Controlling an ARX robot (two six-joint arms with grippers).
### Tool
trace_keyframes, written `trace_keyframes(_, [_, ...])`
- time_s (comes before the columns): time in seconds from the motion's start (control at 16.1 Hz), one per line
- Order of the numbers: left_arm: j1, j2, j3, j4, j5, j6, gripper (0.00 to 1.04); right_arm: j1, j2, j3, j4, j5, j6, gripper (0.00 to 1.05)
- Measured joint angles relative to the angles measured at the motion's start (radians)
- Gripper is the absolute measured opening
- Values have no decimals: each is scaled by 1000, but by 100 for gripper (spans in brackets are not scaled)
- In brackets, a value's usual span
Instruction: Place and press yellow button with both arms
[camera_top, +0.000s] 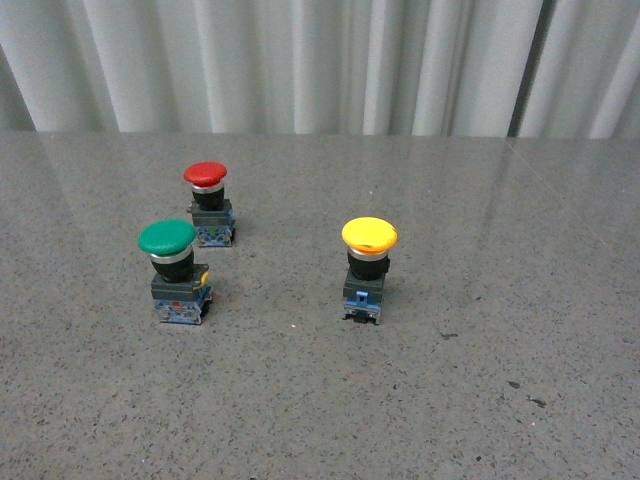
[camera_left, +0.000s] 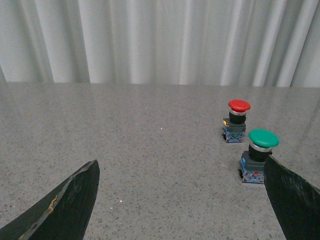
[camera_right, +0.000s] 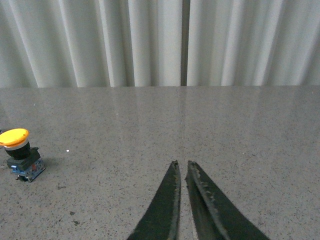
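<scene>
The yellow button (camera_top: 368, 262) stands upright near the middle of the grey table, with a round yellow cap, black collar and dark base with blue parts. It also shows in the right wrist view (camera_right: 20, 154), far to one side of my right gripper (camera_right: 182, 164), which is shut and empty above bare table. My left gripper (camera_left: 181, 165) is open wide and empty over bare table; the green button sits just beyond one fingertip (camera_left: 287, 192). Neither arm shows in the front view.
A green-capped button (camera_top: 175, 272) stands left of the yellow one, also seen in the left wrist view (camera_left: 259, 156). A red-capped button (camera_top: 209, 203) stands behind it, also in the left wrist view (camera_left: 236, 120). White curtains (camera_top: 320, 60) hang behind the table's far edge.
</scene>
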Motion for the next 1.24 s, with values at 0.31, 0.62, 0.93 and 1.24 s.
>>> trace_keyframes(0.31, [0, 0, 0, 0, 0, 0, 98, 0, 0, 0, 0, 0, 0, 61])
trace_keyframes(0.62, [0, 0, 0, 0, 0, 0, 98, 0, 0, 0, 0, 0, 0, 99])
trace_keyframes(0.93, [0, 0, 0, 0, 0, 0, 98, 0, 0, 0, 0, 0, 0, 98])
trace_keyframes(1.24, [0, 0, 0, 0, 0, 0, 98, 0, 0, 0, 0, 0, 0, 98])
